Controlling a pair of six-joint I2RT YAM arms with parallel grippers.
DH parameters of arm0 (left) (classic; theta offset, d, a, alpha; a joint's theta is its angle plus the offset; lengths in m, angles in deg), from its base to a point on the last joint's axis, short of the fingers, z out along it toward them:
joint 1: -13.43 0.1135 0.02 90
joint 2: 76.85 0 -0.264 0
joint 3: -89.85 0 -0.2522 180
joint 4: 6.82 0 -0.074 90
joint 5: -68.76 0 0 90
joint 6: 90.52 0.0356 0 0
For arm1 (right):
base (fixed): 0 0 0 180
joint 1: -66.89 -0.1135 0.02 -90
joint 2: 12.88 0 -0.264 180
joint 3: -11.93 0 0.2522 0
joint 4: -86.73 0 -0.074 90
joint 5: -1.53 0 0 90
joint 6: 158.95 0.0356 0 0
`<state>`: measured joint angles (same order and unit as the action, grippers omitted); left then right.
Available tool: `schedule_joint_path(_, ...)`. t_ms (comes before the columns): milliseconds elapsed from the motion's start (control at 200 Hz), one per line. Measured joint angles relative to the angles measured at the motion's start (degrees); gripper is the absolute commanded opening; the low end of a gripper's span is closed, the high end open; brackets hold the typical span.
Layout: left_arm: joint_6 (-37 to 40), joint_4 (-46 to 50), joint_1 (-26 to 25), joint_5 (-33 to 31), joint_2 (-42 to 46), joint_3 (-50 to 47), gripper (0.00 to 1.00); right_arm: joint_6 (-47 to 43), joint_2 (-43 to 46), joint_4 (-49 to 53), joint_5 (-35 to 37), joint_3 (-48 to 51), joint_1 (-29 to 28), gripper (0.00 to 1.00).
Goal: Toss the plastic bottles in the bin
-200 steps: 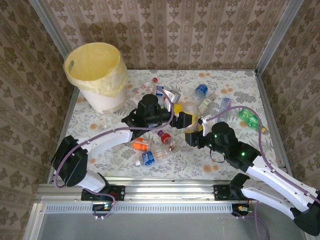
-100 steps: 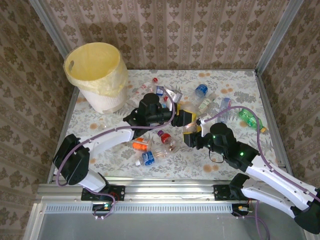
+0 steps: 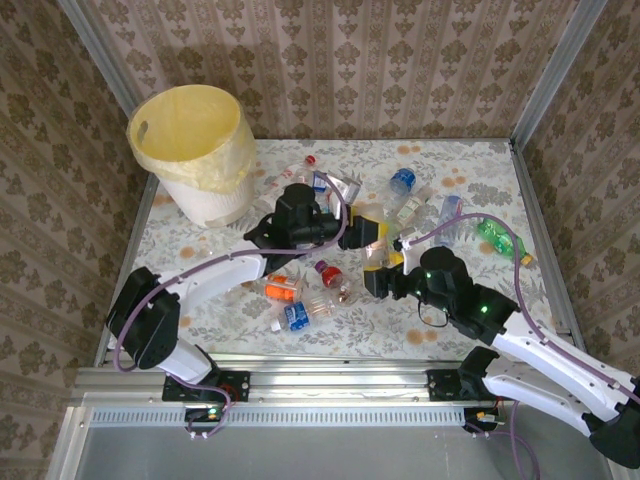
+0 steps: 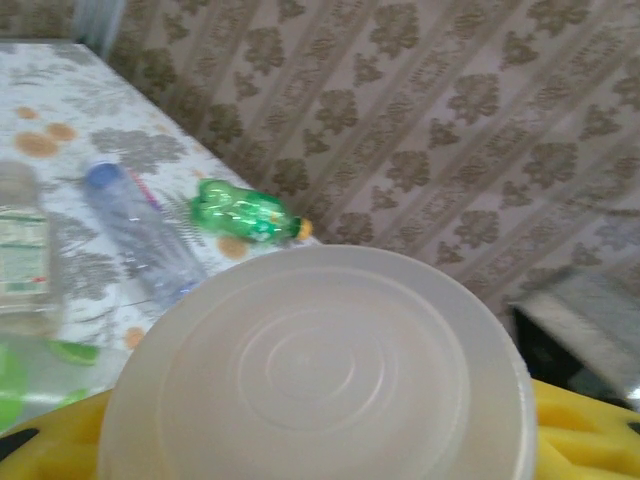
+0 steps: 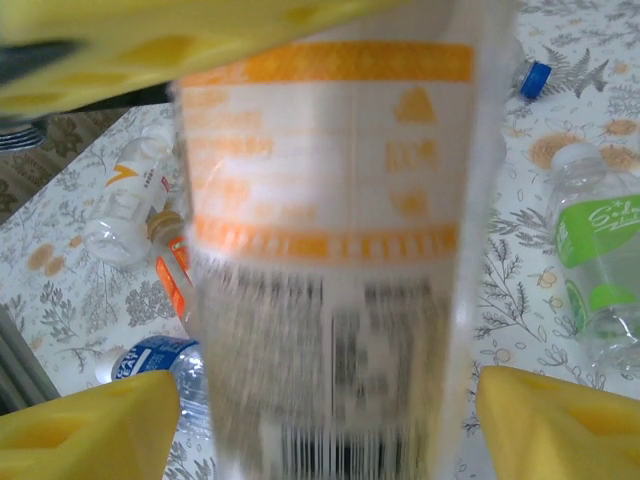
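The left arm is sitting slightly nearer the bin (image 3: 212, 200) than a second ago, and the right arm is easing back a little. The two are meeting out in the middle of the counter (image 3: 470, 320), well to the right of the bin.

The left tool (image 3: 362, 233) is clamping the bottle (image 5: 330, 230) near its base, whose pale round bottom is facing that arm's own camera. The right tool (image 3: 378, 266) is standing open, its yellow fingers (image 5: 85, 430) clear of the orange label on both sides. So the bottle is hanging in the air between the tools, well apart from the bin and not yet over it.

It is looking empty, so I am judging it light, thin-walled and easy to crush, with a smooth round skin that could slide or swivel in a loose pinch. Squeezing across the labelled middle would be steadier than the end. The other bottles (image 4: 245, 218) are lying scattered on the counter, mostly right of the bin.
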<state>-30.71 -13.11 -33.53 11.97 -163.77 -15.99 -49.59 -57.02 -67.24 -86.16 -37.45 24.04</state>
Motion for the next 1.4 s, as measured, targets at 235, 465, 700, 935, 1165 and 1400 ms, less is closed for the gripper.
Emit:
schedule_joint_path(235,4.9,8.9,5.8,-4.2,7.7,-1.2,0.52,0.4,0.3,2.9,0.5,0.0,-0.1,1.0)
schedule_joint_path(465,11.6,20.4,13.9,-10.2,18.0,-1.1,0.53,0.4,0.3,4.9,0.5,0.0,-0.1,1.0)
schedule_joint_path(700,20.0,33.2,20.4,-15.7,22.5,8.3,0.55,0.3,0.3,5.6,0.5,0.0,-0.1,1.0)
schedule_joint_path(935,26.3,40.7,28.4,-20.0,21.7,23.4,0.56,0.3,0.8,6.4,0.5,0.0,-0.1,1.0)
schedule_joint_path(1165,28.5,39.3,35.8,-21.3,19.1,28.9,0.56,0.3,1.7,7.3,0.5,0.0,-0.1,1.0)
schedule_joint_path(1400,25.9,25.5,42.5,-19.7,17.3,26.8,0.56,0.3,2.3,7.7,0.8,0.0,-0.1,1.0)
